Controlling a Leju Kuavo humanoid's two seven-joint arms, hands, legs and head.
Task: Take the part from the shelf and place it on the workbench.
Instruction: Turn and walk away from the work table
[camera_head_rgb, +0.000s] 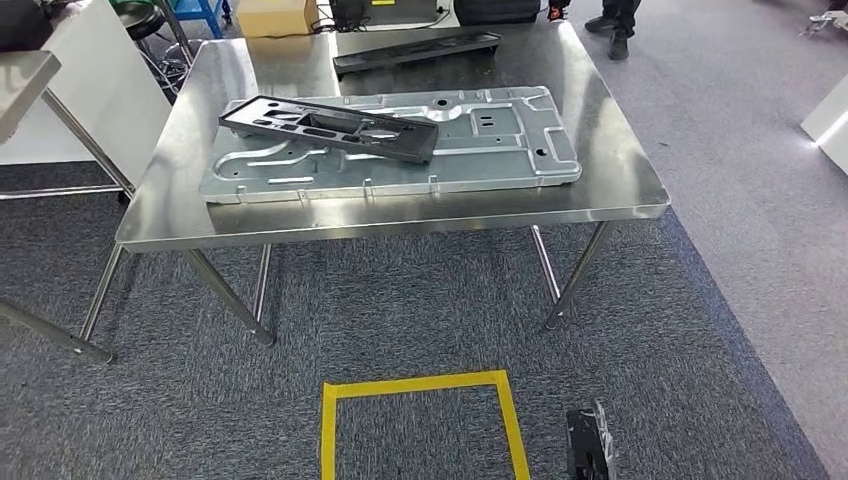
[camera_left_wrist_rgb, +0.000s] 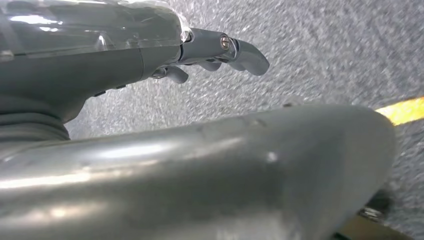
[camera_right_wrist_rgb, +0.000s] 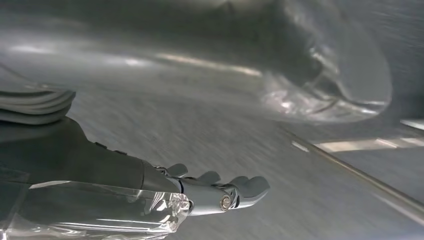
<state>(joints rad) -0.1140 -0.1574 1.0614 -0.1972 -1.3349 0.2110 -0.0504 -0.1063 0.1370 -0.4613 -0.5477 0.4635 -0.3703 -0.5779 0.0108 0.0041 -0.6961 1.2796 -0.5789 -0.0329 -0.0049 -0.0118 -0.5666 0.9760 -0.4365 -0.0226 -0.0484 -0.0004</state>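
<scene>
The left hand (camera_left_wrist_rgb: 210, 55) hangs over grey carpet (camera_left_wrist_rgb: 310, 55), fingers loosely stretched, holding nothing. The right hand (camera_right_wrist_rgb: 215, 192) is likewise released and bare. Ahead, the black part (camera_head_rgb: 330, 127) lies on a large silver plate (camera_head_rgb: 500, 150) on the steel bench (camera_head_rgb: 620, 190); another black part (camera_head_rgb: 415, 50) rests at the far edge.

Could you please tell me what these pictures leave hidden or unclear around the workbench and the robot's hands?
- Head view: the silver plate is partly covered by the black part.
- Head view: the second black part is too far for detail.
- Right wrist view: motion blur smears the floor behind the right hand.
- Left wrist view: a grey body part hides much floor below the left hand.
</scene>
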